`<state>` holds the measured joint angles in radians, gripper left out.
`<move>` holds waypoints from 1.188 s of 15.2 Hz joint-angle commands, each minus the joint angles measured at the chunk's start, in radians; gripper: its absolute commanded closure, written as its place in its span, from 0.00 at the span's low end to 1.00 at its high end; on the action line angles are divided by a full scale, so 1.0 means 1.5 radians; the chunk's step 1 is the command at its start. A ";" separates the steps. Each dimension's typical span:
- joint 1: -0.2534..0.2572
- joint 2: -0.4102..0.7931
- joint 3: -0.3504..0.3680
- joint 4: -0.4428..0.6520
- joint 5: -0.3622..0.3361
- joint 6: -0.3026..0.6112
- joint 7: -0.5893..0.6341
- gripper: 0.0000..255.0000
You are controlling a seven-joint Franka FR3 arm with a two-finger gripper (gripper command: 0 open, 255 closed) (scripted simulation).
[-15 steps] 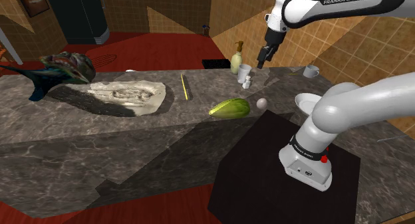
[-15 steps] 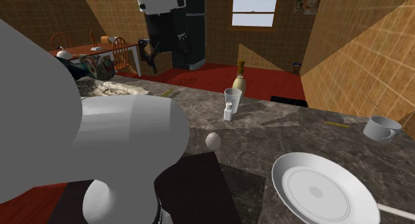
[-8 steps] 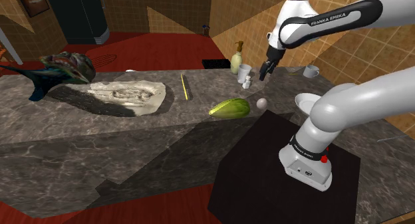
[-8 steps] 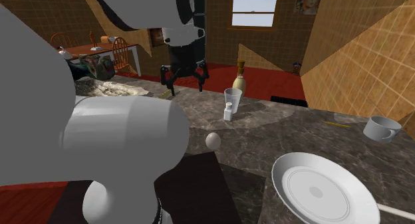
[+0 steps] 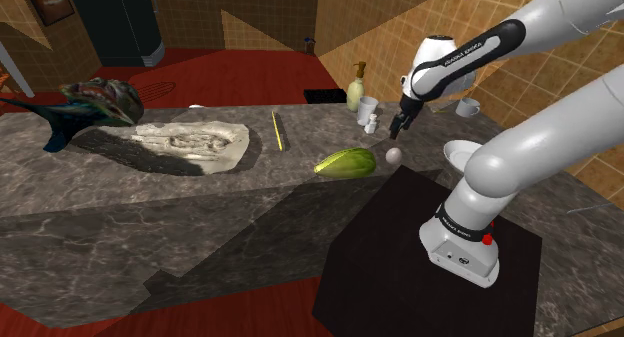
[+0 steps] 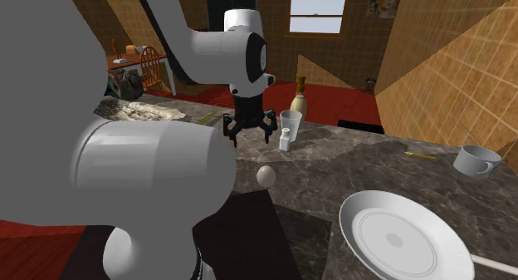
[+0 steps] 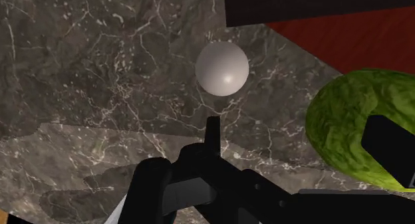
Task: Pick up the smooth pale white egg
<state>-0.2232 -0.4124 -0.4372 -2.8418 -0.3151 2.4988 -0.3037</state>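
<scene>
Wrist view: egg [image 7: 223, 68] is seen ahead of the spread-open gripper [image 6: 248, 135]. Judged light, slippery, fragile; to be clasped gently across its middle.

A green leafy head, white plate [image 6: 400, 235], mug [image 6: 475, 160] and glass [image 6: 290, 120] beside a small white shaker [image 6: 285, 140] sit on the marble bench [image 5: 200, 215].
</scene>
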 commanded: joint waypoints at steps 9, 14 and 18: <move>0.066 0.286 -0.116 0.014 0.225 0.248 -0.221 0.00; 0.038 0.365 -0.042 0.027 0.417 0.300 -0.360 0.00; 0.026 0.373 -0.024 0.027 0.434 0.307 -0.371 1.00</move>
<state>-0.1821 0.1438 -0.4777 -2.8004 0.3292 2.9568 -0.8558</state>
